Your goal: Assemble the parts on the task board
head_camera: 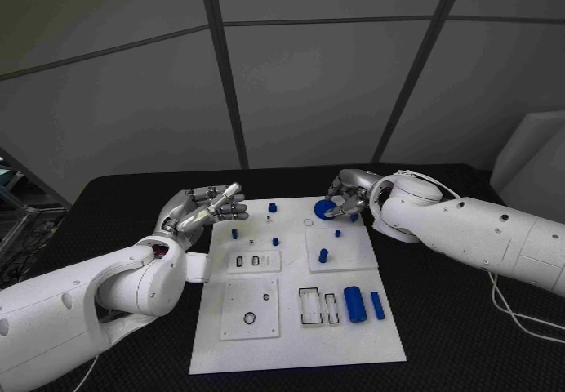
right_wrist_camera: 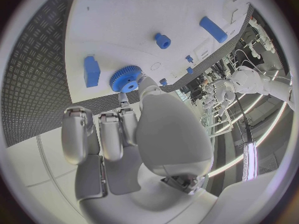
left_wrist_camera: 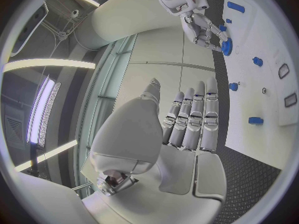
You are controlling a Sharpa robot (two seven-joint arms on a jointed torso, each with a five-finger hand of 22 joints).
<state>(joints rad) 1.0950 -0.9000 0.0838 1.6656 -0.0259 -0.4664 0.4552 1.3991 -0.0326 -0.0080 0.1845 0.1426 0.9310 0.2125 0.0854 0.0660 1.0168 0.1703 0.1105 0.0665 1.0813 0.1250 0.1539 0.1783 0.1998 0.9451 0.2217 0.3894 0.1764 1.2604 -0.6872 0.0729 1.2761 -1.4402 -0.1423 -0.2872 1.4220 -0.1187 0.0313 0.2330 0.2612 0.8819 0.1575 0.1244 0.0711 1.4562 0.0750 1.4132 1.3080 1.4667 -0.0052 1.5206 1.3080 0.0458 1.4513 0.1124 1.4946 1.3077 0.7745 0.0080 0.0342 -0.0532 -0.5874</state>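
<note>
Nearest the head camera, the left arm [head_camera: 88, 298] crosses the table's near left corner. Task board [head_camera: 295, 343] lies mid-table, white. Left hand [head_camera: 202, 208] hovers by the board's far left corner, fingers straight and side by side, holding nothing. Right hand [head_camera: 349, 200] is at the far edge, fingertips pinching the blue gear [head_camera: 326, 209], which touches the board there.

Likely step: seating the gear. Best kept level and centred before release.

Right wrist view shows the gear's teeth and hub; head view only a blue disc.

black table [head_camera: 447, 327]; white task board [head_camera: 300, 347] lying flat at its middle
</note>
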